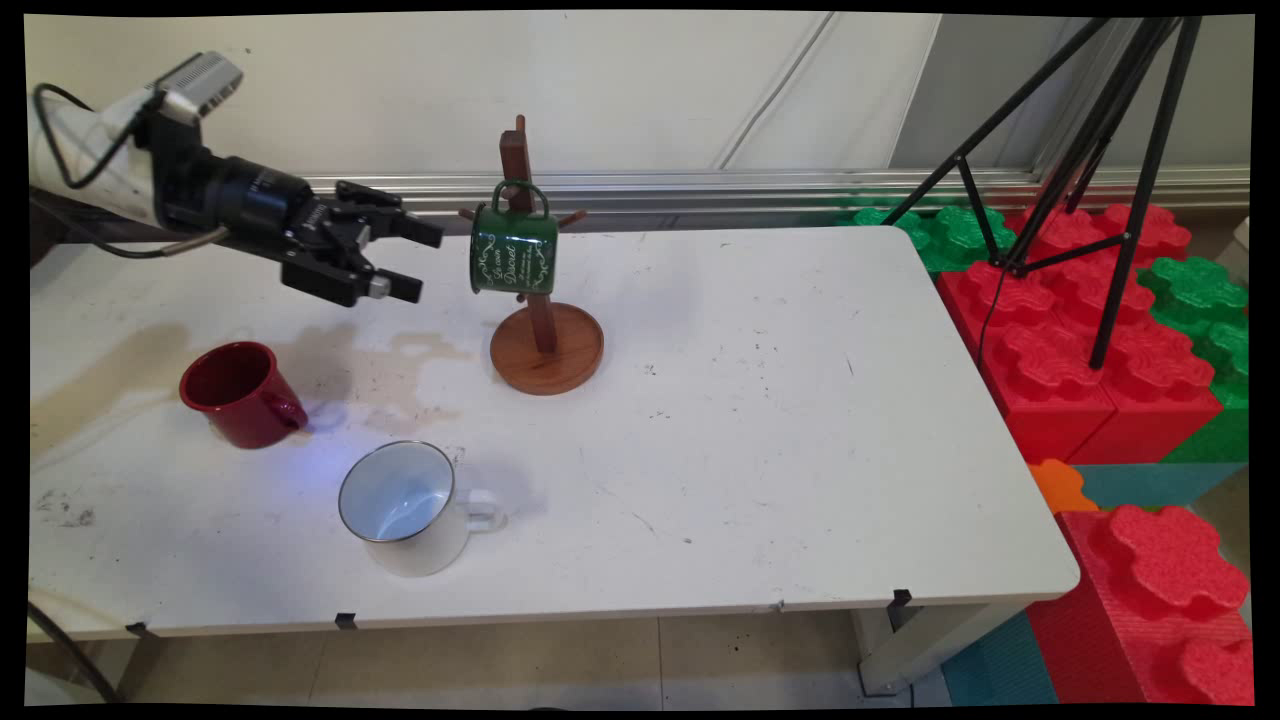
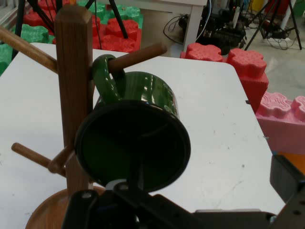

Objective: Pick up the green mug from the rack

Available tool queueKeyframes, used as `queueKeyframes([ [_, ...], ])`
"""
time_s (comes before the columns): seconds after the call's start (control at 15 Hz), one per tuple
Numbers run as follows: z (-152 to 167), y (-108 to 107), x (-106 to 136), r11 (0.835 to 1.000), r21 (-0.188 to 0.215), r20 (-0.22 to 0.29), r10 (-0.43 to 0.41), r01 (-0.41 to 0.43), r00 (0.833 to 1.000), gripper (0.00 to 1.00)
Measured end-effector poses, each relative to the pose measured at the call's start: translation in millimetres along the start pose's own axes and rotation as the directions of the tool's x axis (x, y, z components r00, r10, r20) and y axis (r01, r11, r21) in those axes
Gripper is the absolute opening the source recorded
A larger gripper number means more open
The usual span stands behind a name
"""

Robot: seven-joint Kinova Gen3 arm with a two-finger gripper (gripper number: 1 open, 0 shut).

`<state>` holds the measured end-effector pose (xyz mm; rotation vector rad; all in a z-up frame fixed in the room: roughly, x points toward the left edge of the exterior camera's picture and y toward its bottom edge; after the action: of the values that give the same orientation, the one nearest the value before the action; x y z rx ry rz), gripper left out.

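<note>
White mug sits nearest at six o'clock, red mug at nine; green mug hangs on wooden rack, end effector spread wide, empty, just beside it.

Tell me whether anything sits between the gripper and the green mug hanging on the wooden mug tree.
Nothing visible does. The gripper is open just left of the green mug, with only air between them; the red mug and white mug lie lower on the table.
</note>
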<state>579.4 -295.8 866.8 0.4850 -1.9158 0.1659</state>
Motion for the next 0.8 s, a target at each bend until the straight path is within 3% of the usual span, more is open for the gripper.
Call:
queueKeyframes([
  [0.8, 46, -12, -8, 0.999, 0.011, -0.052, -0.033, 0.034, 0.998, 1.00],
])
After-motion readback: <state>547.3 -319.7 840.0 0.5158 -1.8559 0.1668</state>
